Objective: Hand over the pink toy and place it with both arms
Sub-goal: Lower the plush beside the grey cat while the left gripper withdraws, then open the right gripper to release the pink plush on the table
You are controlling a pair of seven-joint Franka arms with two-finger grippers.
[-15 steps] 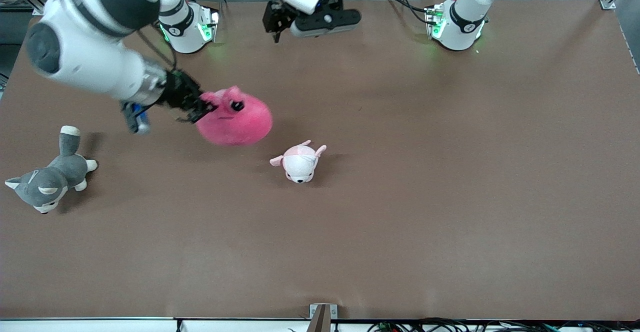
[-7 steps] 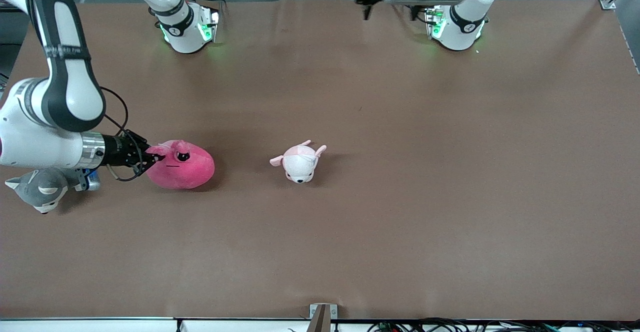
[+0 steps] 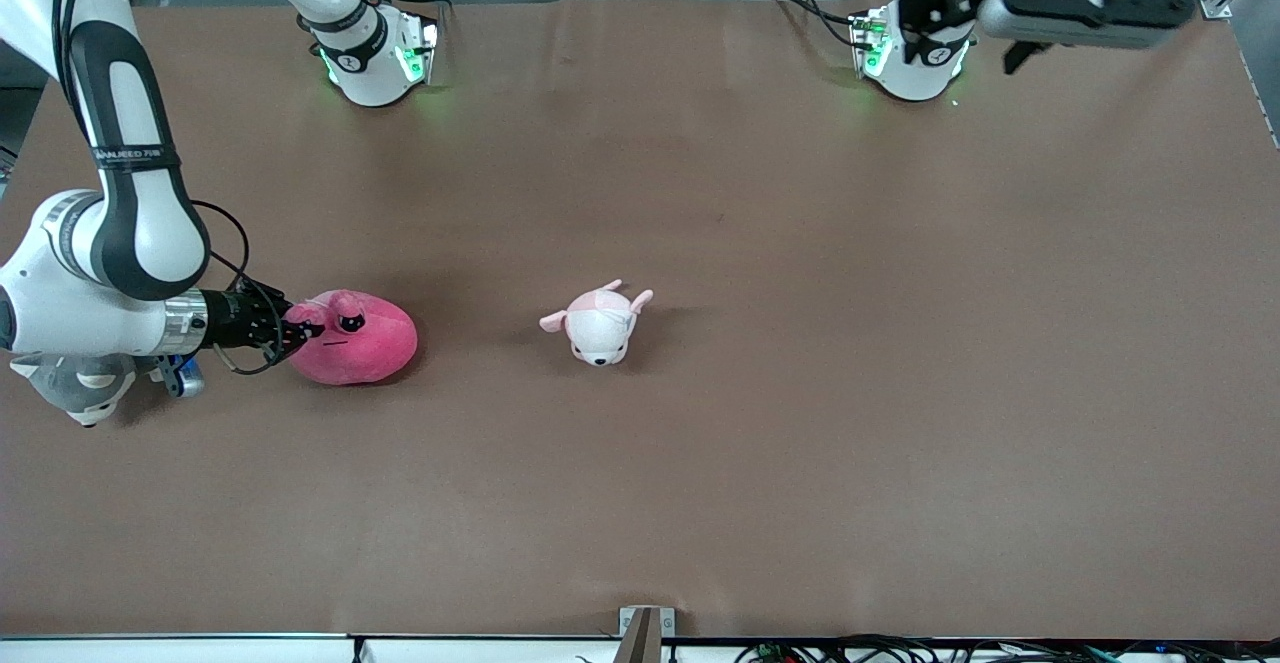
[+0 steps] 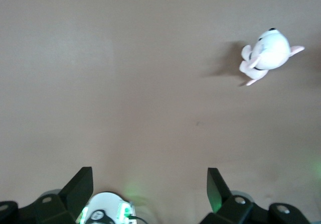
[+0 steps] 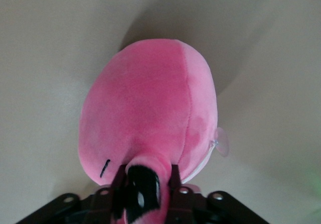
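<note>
The pink toy [image 3: 355,338] is a round hot-pink plush with a dark eye. It lies low on the table toward the right arm's end, casting a close shadow. My right gripper [image 3: 290,328] is opening around a fold of the plush by its eye. In the right wrist view the toy [image 5: 150,113] fills the middle and the right gripper [image 5: 147,189] is around the fold with the dark eye. My left gripper [image 3: 930,3] is up over its own base, well away from the toy. In the left wrist view the left gripper [image 4: 149,189] is open and empty.
A small pale pink-and-white plush puppy [image 3: 598,321] lies mid-table and also shows in the left wrist view [image 4: 268,53]. A grey-and-white husky [image 3: 75,388] lies partly hidden under the right arm. The two white bases [image 3: 375,53] [image 3: 910,53] stand along the robots' edge.
The right arm carried the pink toy down toward its own end of the table, farther below the front camera. The left arm swung from mid-table back over its base.
</note>
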